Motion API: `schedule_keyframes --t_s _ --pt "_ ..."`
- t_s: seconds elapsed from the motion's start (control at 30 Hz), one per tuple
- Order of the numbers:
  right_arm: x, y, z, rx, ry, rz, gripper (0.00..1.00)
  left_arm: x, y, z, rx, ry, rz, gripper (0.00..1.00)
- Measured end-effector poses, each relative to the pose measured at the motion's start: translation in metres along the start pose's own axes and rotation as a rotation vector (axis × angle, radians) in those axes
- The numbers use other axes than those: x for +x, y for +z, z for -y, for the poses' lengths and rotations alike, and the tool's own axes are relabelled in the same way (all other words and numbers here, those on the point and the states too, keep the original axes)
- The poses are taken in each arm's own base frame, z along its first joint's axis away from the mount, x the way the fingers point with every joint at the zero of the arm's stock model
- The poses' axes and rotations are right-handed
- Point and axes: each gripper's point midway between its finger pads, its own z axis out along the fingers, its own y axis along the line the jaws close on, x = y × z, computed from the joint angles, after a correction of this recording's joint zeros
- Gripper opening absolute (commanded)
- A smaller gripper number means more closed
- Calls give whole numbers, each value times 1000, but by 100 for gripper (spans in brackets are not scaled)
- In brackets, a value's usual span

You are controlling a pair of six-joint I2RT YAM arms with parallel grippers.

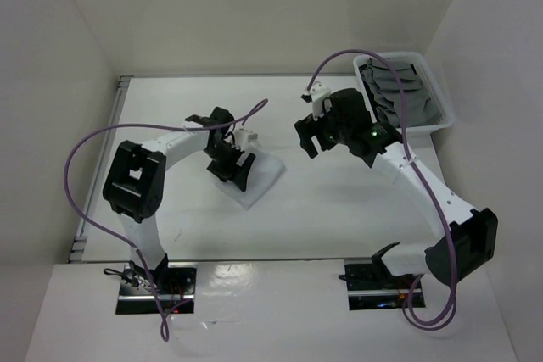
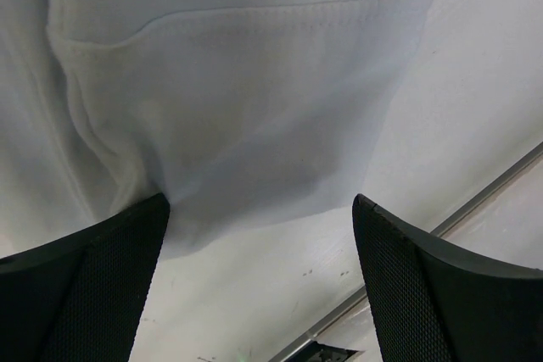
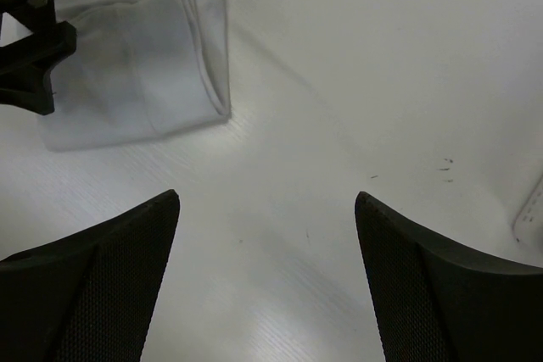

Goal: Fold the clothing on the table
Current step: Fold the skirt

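On the left side of the table (image 1: 339, 218), a little way in from the metal rail (image 1: 100, 167), your left gripper (image 2: 261, 209) is hanging low over the white cloth (image 1: 259, 177). Its jaws are standing wide apart and gripping nothing. The fingers (image 2: 102, 277) are short of a stitched hem, and you cannot tell whether either one is touching the fabric.

The cloth is lying flat, left of the table's middle, as a small, roughly four-sided packet. From the right wrist camera you are seeing doubled edges stacked along its side, so several layers are already lying one on another. Judging by that, most of the folding is looking done. What is left is at most one more fold or a tidying of the corners, and you are the one deciding whether the packet is neat enough.

Moving right, your right gripper (image 3: 267, 197) is hovering above bare tabletop, well apart from the cloth, with its jaws spread and nothing in them. It is playing no part at the cloth just now.

At the far right corner, a white bin (image 1: 441, 99) is holding grey folded pieces (image 1: 394, 95), so the white packet may be heading there once you are satisfied with it
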Motion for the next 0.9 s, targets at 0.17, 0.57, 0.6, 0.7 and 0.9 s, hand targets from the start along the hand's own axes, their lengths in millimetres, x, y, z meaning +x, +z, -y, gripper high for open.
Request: schedule_keyframes --t_s 0.17,0.57,0.6,0.7,0.9 --pt "-14 -34 21 65 26 90 90 -13 -48 -2 -33 -10 117 96" --pt "12 -144 91 392 238 298 99 -15 -283 12 -477 -8 839 100" --pt "18 -152 97 431 264 310 99 -7 -294 9 -516 -32 876 100" --pt "39 -170 109 523 322 331 99 22 -311 -1 -616 -102 967 100" --pt "68 -203 113 653 379 395 99 69 -321 -7 -724 -179 1098 100"
